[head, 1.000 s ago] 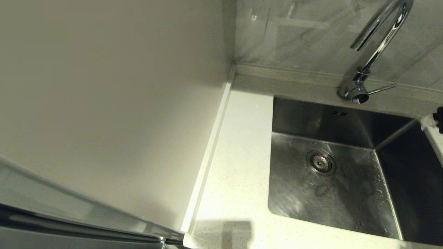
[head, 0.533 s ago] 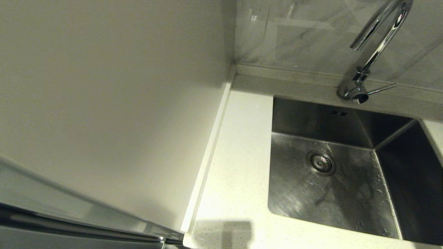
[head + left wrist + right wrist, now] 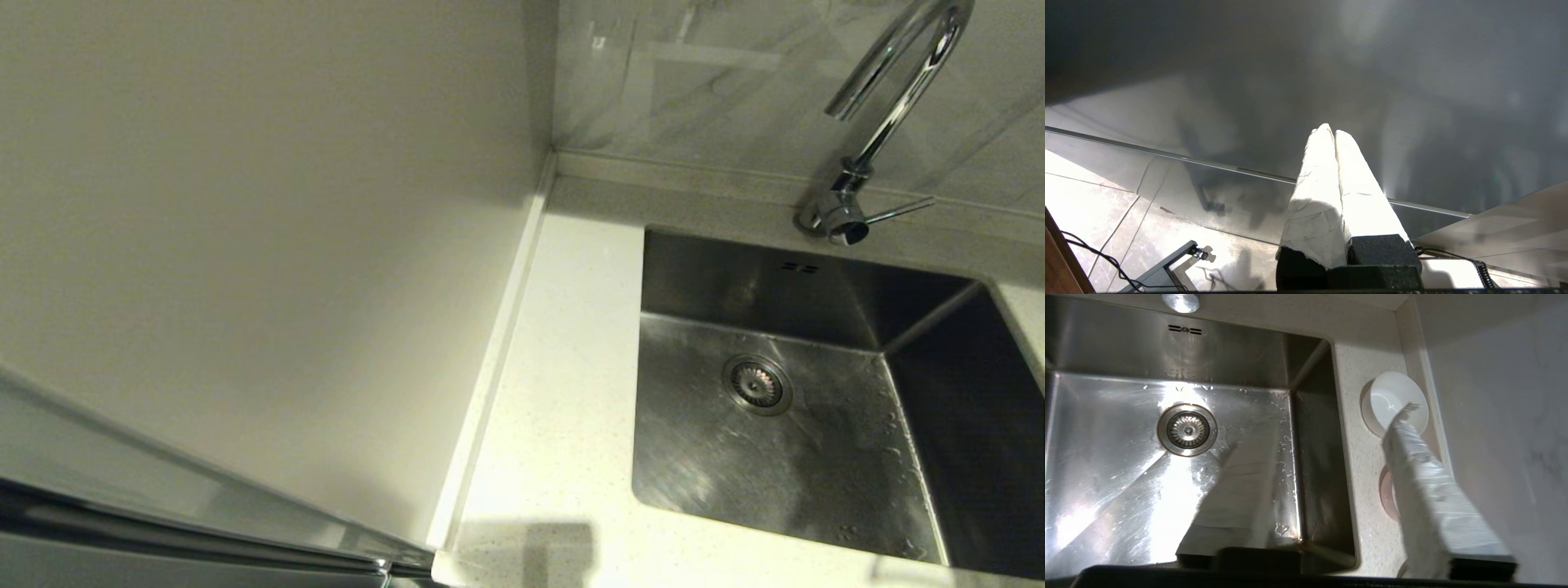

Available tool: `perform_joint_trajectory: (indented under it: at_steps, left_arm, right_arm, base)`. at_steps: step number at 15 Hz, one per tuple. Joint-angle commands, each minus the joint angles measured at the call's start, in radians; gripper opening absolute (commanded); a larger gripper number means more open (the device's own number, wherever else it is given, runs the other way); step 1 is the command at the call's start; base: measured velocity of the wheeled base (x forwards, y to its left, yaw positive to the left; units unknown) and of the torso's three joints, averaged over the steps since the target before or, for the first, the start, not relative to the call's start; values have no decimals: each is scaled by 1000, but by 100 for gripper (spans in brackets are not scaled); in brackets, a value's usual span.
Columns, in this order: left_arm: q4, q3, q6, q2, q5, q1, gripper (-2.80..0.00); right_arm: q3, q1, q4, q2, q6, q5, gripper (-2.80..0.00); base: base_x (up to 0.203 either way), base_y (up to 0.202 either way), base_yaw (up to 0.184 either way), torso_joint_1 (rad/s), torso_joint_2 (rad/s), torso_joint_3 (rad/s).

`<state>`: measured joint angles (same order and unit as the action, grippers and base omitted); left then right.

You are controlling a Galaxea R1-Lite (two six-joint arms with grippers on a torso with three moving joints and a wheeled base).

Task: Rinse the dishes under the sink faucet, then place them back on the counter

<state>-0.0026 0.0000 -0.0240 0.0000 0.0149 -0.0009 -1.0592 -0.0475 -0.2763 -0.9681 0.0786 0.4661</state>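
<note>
Change: the right gripper [image 3: 1339, 416], seen a second ago in the head view at the counter strip right of the sink [image 3: 816, 269], has left that view.
Pincer: right fingers apart with nothing between them, one over the sink, the other crossing the whitish bowl [image 3: 1392, 396]; contact cannot be told.
Dishes: the whitish bowl and a pink bowl [image 3: 1387, 490] sit on the counter [image 3: 563, 392] just right of the sink, near the wall.
Meaning: the basin holds only droplets and no water runs from the faucet [image 3: 890, 106], and the right gripper looks to be withdrawing after setting a dish down.
Left gripper [image 3: 1334, 132]: fingers together, parked below the sink by a dark cabinet front.
Room: speckled pale worktop, marbled backsplash behind the sink, tiled floor.
</note>
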Motion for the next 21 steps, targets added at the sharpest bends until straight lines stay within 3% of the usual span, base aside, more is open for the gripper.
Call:
perform_joint_trajectory:
  at_steps: [1,4,7,10,16,18,20,21]
  left_arm:
    - [0,0,0,-5,1,1,-280]
    - [0,0,1,-5,2,1,-280]
    - [0,0,0,-3,0,0,-280]
    - [0,0,1,-3,0,1,-280]
    - [0,0,0,-3,0,1,-280]
    - [0,0,-1,-3,0,-1,-280]
    - [0,0,-1,-3,0,1,-280]
    - [0,0,-1,-3,0,1,-280]
  right_arm:
    - [109,-8,42,186,-2,0,-280]
    - [163,-23,56,374,0,1,-280]
    - [194,-25,-25,521,7,-20,-280]
    - [267,-23,-61,657,73,-103,-280]
    - [314,48,-124,877,140,-168,-280]
    - [313,50,-208,965,134,-177,-280]
    - [316,50,-248,967,40,-179,-280]
    - [352,50,-248,967,35,-184,-280]
  base:
    - [0,0,0,0,0,0]
    - [0,0,0,0,0,0]
    - [0,0,0,0,0,0]
    - [0,0,0,0,0,0]
    - [0,0,0,0,0,0]
    - [0,0,0,0,0,0]
    - [0,0,0,0,0,0]
    - [0,0,0,0,0,0]
